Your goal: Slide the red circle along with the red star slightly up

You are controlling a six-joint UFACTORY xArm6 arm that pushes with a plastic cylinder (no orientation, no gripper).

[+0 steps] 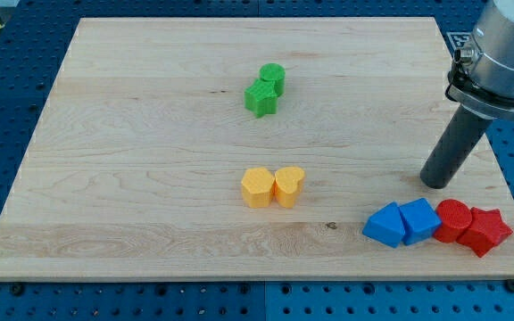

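The red circle (452, 219) and the red star (485, 231) lie touching each other at the view's bottom right, near the board's right edge. The star is to the right of the circle and slightly lower. My tip (435, 184) rests on the board just above and slightly left of the red circle, a small gap apart from it. The dark rod rises up and to the right to the grey arm (505, 49).
Two blue blocks (385, 224) (418, 219) sit touching, left of the red circle. A yellow hexagon (257, 187) and yellow heart (289, 185) sit at the centre bottom. A green circle (272, 78) and green star (261, 98) sit at the top centre. The wooden board (150, 134) has its edge close on the right.
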